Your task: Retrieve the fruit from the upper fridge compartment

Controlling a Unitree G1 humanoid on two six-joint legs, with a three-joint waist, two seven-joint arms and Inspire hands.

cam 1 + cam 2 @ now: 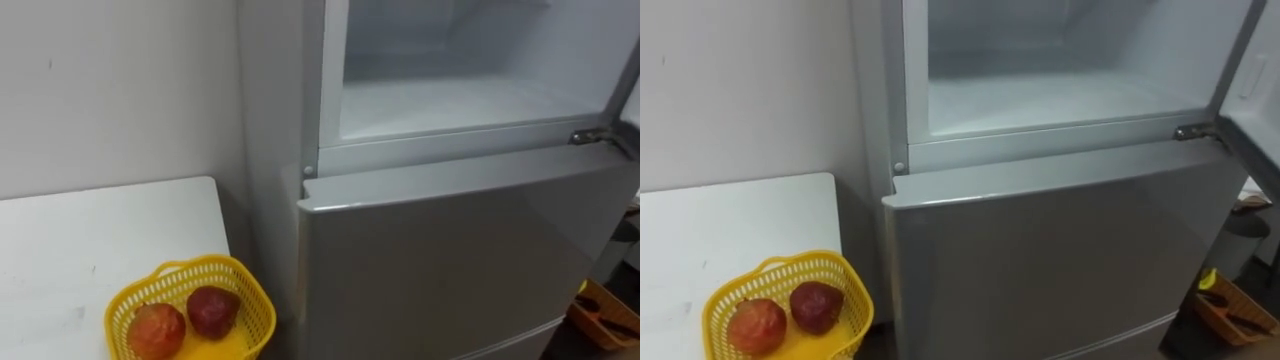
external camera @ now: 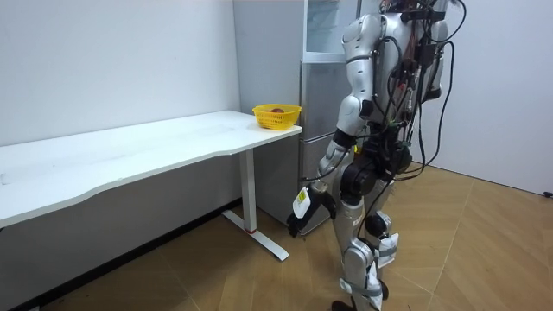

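Room view shows left hand (image 2: 301, 212) hanging; eye views, two fruits (image 1: 212, 310).

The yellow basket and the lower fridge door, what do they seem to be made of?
Yellow basket: probably moulded plastic, judging by its open lattice wall, uniform colour and slight gloss. Lower fridge door: looks like painted or coated sheet metal, silver-grey with a smooth satin sheen; the coating itself cannot be told.

robot standing on the wooden floor (image 2: 484, 242) facing the fridge (image 2: 321, 95), whose upper compartment is open. left robot hand (image 2: 309, 206) hangs low beside the leg. yellow basket (image 2: 276, 116) sits on the tabletop (image 2: 130, 155) at the end nearest the fridge.
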